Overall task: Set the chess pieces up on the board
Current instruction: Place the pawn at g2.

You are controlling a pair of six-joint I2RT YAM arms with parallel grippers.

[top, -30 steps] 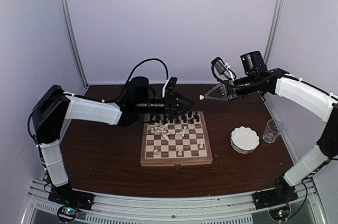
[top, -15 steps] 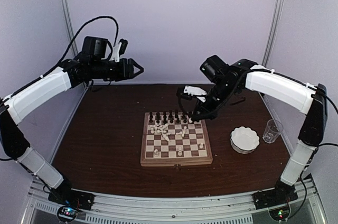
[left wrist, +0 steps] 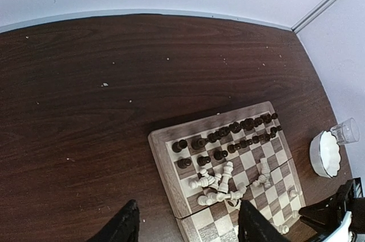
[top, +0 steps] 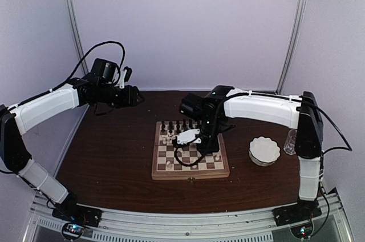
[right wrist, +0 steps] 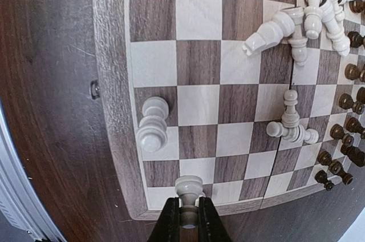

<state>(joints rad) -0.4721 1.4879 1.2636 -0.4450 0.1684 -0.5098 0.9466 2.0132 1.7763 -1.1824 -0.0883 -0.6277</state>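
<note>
Top external view: the board [top: 171, 174] lies mid-table [top: 108, 156], with a white bowl [top: 264, 150] and a clear glass [top: 290, 142] to its right (the right arm partly hides the glass).
Dark chess pieces [top: 181, 125]: upright in two rows along the board's far edge.
Cream chess pieces [right wrist: 271, 32]: several lie toppled in a heap on the far left squares, a few more lie mid-board, and others stand on the near rows.
Right gripper [right wrist: 186, 208]: fingers pressed together on a small cream piece [right wrist: 189, 186], held upright over a square by the board's right edge, close to the near right corner.
Right arm, change: a second ago it carried that piece high above the board's right side. Now it is folded down over the board's right half.
Left gripper [left wrist: 185, 228]: jaws apart with nothing between them, high above the table to the left of the board.
Left arm, change: a second ago its gripper was high over the board's far edge. Half a second ago it had swung up to the far left, and now it hangs a little lower there.
</note>
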